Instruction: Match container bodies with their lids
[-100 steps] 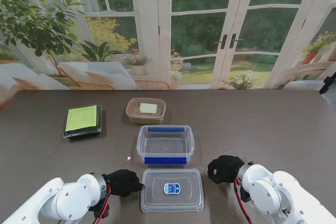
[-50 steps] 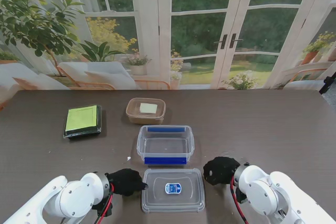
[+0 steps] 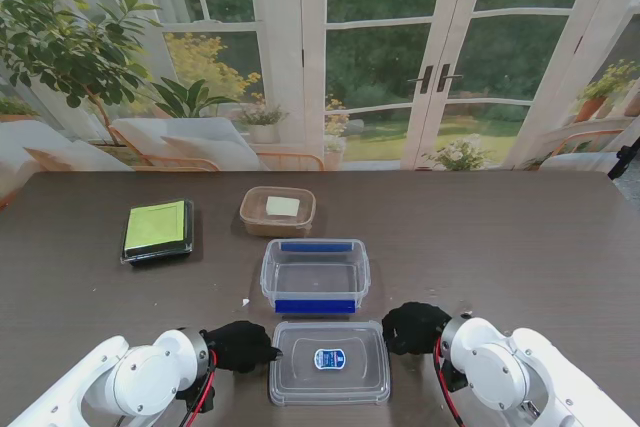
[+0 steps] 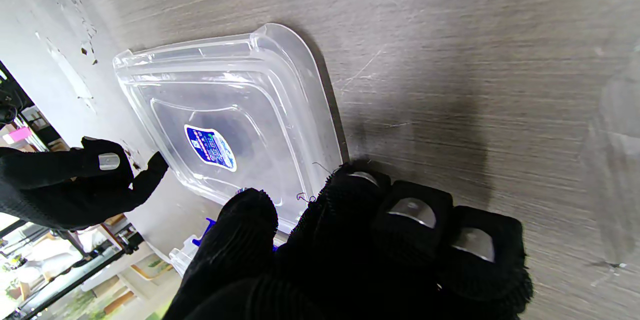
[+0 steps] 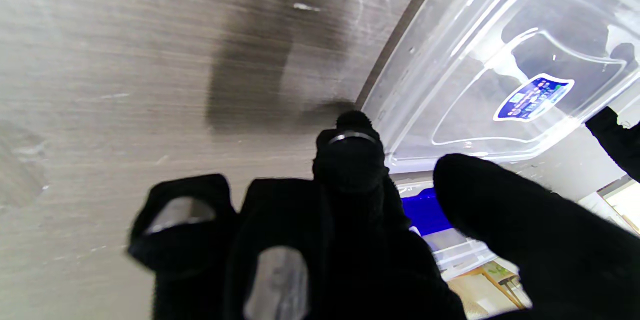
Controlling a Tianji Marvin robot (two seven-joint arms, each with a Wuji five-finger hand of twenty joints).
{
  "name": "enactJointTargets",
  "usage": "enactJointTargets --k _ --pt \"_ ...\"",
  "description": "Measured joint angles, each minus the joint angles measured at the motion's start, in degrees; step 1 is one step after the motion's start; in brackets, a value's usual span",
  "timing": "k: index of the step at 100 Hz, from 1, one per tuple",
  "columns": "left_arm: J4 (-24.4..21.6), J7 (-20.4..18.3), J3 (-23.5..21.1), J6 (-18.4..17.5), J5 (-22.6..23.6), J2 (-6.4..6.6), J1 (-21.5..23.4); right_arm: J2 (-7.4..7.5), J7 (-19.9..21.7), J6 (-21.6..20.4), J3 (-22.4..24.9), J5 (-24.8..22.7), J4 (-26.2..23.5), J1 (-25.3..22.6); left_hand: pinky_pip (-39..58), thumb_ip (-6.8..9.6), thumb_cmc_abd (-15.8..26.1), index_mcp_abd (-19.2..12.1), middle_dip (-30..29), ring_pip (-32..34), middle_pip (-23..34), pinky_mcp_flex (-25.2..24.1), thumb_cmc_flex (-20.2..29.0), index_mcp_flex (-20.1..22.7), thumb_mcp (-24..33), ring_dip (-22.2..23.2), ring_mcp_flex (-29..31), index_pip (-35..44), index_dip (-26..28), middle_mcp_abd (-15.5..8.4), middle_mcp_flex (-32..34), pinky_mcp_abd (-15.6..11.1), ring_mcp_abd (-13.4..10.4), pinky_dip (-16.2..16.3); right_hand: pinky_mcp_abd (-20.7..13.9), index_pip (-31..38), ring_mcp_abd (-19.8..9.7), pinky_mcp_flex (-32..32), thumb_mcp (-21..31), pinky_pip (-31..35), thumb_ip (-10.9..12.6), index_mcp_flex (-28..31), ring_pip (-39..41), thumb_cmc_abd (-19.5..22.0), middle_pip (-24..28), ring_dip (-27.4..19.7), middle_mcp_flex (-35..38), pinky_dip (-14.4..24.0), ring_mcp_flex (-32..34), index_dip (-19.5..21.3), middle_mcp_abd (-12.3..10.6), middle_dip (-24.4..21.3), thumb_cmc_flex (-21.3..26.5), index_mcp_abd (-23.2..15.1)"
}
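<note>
Clear lid (image 3: 329, 362) with blue sticker (image 3: 327, 358), print unreadable, between left hand (image 3: 238, 346) and right hand (image 3: 413, 328); both curled at edges, grip unclear.

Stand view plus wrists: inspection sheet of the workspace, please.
Surface: dark wood-grain table, scuffed, small white speck near the blue-clip container.
Job's things: clear lid flat, nearest me; open blue-clip container just beyond it; brown tub farther; black box with green lid far left.
Clutter: nothing seen.
Hands: left hand and right hand flank the lid, fingertips at its edges, not lifting.
Cables: red wires at both wrists.
Surroundings: glass doors, plants.
</note>
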Motion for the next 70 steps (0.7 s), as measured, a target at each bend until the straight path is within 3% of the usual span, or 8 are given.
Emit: enactJointTargets --k 70 --pt "-3.02 0.59 -3.52 -2.66 2.27 -0.10 3.43 -1.05 -3.79 -0.26 2.67 5.47 -0.10 -3.95 0.00 0.00 0.00 1.08 0.00 0.01 -0.02 -0.26 0.00 -0.14 0.00 -0.01 0.00 -0.41 0.00 0.39 0.10 0.50 0.24 0.00 1.42 -2.19 0.67 0.00 0.00 0.00 0.00 -0.09 0.00 0.00 -0.11 -0.46 0.00 -0.95 0.00 -0.52 0.42 0.01 0.08 -0.76"
